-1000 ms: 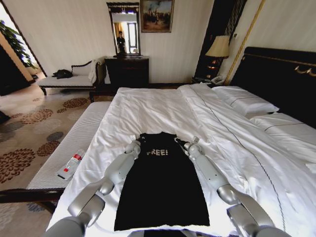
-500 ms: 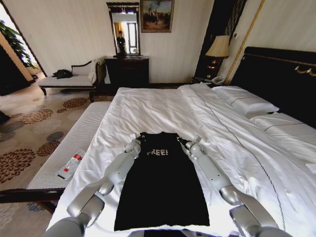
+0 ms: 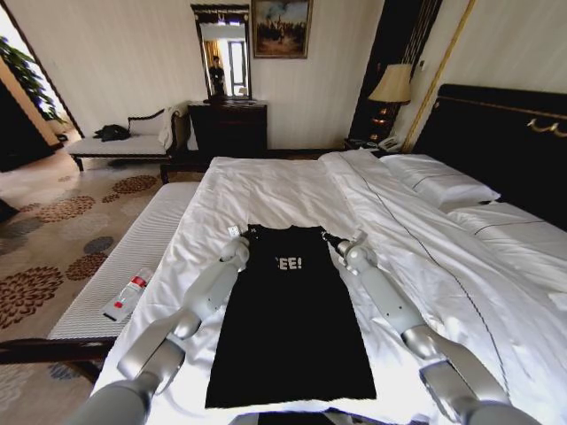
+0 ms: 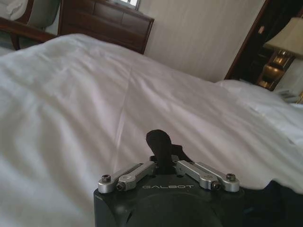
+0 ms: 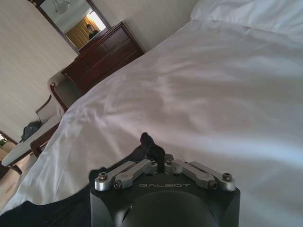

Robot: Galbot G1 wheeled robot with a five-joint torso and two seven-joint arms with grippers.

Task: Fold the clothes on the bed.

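The clothes, one black top [image 3: 288,328] with white lettering, lie lengthwise on the white bed [image 3: 266,186], with the shoulder end lifted off it by my grippers. Only "EE!" of the lettering shows. My left gripper [image 3: 237,239] is shut on the top's left shoulder and my right gripper [image 3: 342,245] is shut on its right shoulder. In the left wrist view a pinch of black fabric [image 4: 158,142] stands up between the left gripper's [image 4: 162,158] jaws. The right wrist view shows the same black fabric [image 5: 150,145] caught in the right gripper [image 5: 157,158].
A white ribbed bench [image 3: 133,248] runs along the bed's left side with a small red-and-white item [image 3: 126,297] on it. Pillows [image 3: 443,181] and a dark headboard [image 3: 505,133] are to the right. A dark dresser [image 3: 228,128], a chaise [image 3: 124,142] and a lamp [image 3: 392,86] stand by the far wall.
Both grippers have moved farther up the bed with the shoulders in them, drawing the top longer. The first letters of the lettering are now hidden.
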